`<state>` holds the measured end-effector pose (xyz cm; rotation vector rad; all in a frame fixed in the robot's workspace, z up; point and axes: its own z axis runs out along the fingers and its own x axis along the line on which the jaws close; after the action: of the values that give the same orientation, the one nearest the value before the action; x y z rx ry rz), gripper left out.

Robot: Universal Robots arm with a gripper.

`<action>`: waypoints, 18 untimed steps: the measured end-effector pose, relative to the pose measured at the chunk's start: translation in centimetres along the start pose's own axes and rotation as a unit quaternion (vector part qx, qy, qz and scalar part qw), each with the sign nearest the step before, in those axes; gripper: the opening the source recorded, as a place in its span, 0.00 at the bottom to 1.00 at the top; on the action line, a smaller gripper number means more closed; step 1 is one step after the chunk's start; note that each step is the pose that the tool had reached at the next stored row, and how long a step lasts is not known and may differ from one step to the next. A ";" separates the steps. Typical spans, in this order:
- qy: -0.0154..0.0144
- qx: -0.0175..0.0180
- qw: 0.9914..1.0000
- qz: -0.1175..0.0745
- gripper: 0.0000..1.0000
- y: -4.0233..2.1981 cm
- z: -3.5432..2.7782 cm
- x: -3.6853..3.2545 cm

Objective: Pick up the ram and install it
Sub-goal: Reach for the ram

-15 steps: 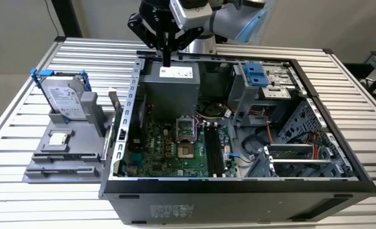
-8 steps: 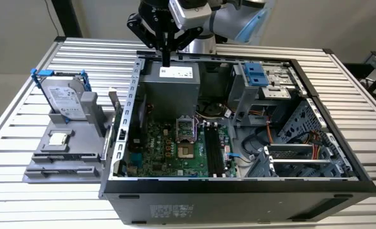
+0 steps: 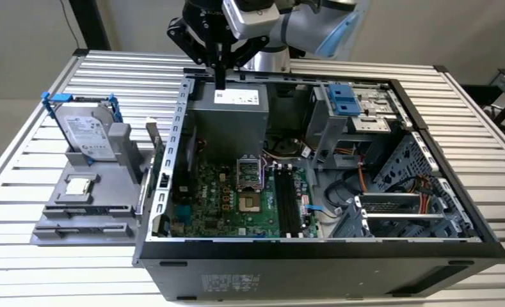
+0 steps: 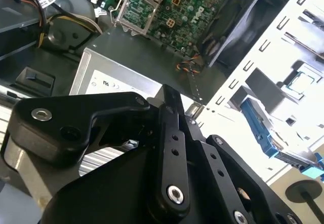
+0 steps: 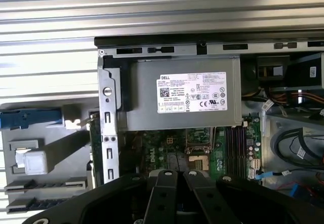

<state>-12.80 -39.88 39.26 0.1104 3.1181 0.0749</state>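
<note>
The ram is a thin stick standing on edge at the right end of the grey holder, close against the open computer case's outer wall. In the first wrist view the ram shows as a narrow green strip beside that wall. My gripper hangs above the back rim of the case, over the grey power supply, up and to the exterior view's right of the ram. Its black fingers are shut together with nothing between them. The long black memory slots lie on the green motherboard.
A silver hard drive in a blue frame stands upright on the holder, and a small square chip lies in front of it. Cables and drive cages crowd the case's right half. The slatted metal table extends around the case.
</note>
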 end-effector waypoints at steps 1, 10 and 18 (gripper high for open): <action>0.000 0.000 1.000 0.000 0.00 -0.01 0.00 0.12; 0.000 0.000 1.000 -0.001 0.00 -0.05 -0.03 1.62; 0.000 0.000 1.000 -0.001 0.00 -0.15 -0.07 3.06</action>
<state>-15.87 -39.81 39.27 0.1077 3.1181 0.0751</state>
